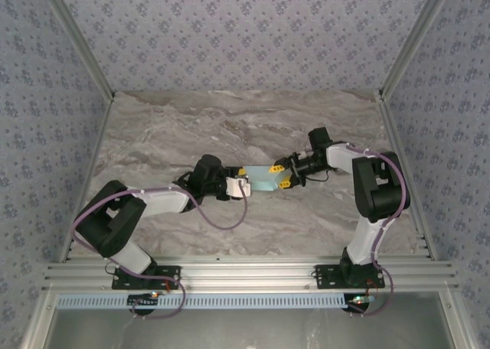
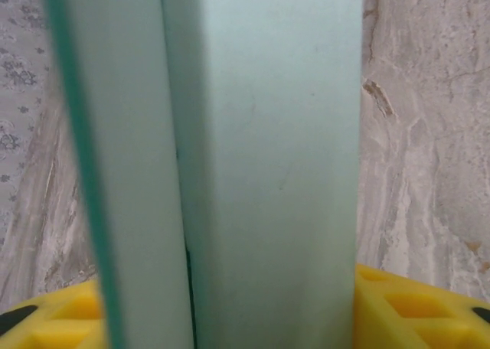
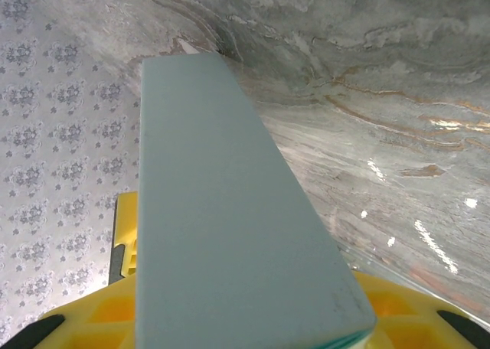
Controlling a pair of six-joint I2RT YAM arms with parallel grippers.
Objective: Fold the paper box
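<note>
The paper box [image 1: 260, 179] is a pale turquoise folded card block, held off the marble table by my right gripper near the middle. My left gripper [image 1: 245, 187] is closing on its left end. In the left wrist view the paper box [image 2: 268, 173] stands between the yellow fingers [image 2: 398, 311], one finger flush against its side and the other partly behind a loose flap [image 2: 130, 211]. My right gripper [image 1: 283, 175] is shut on the right end. In the right wrist view the paper box [image 3: 222, 211] juts forward out of the yellow fingers [image 3: 124, 242].
The marble table [image 1: 230, 127] stretches out behind and around the grippers. Patterned walls [image 1: 245, 27] and aluminium posts [image 1: 76, 35] close in the back and sides. A metal rail [image 1: 245, 272] runs along the near edge by the arm bases.
</note>
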